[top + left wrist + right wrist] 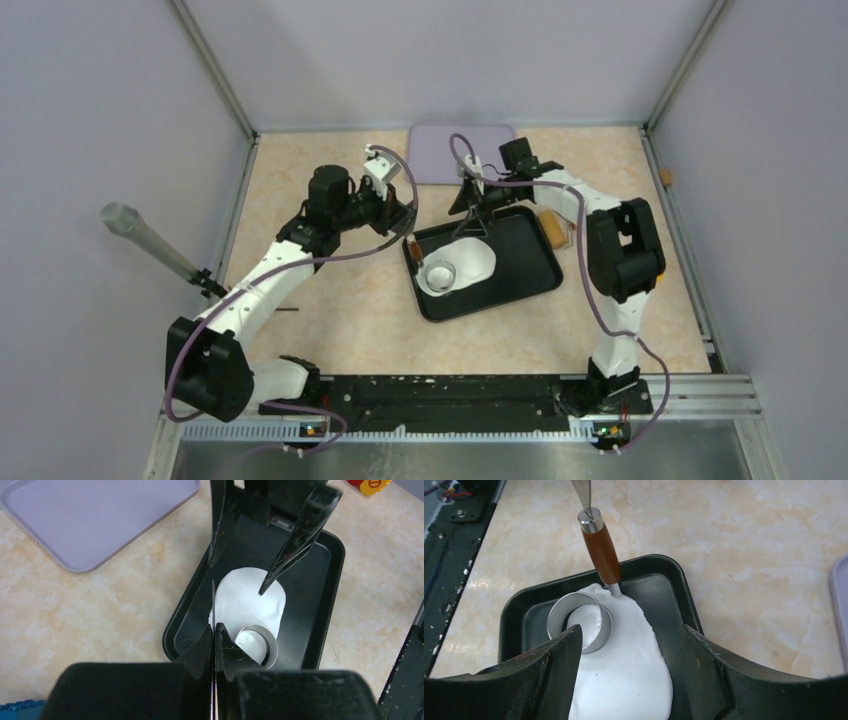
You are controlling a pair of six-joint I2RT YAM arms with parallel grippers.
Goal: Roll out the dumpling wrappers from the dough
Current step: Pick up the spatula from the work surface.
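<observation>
The dough (472, 260) lies as a flat white sheet in the black tray (520, 285). A metal ring cutter (438, 275) stands on the sheet's near-left end with dough inside it (579, 620). No separate dumpling wrappers are in view. My right gripper (630, 628) hangs open above the tray's back edge, nothing between its fingers. My left gripper (215, 626) is shut at the tray's left end, with a thin blade edge (214, 602) sticking out between its fingers. A wooden-handled tool (601, 555) slants down, its blade held in my left gripper.
A lavender tray (462, 152) lies at the back of the table. A brown object (553, 228) rests by the black tray's right end. A grey cylinder (150, 242) pokes in at the left wall. A blue brick (20, 709) and a red-yellow toy (372, 485) sit at the edges.
</observation>
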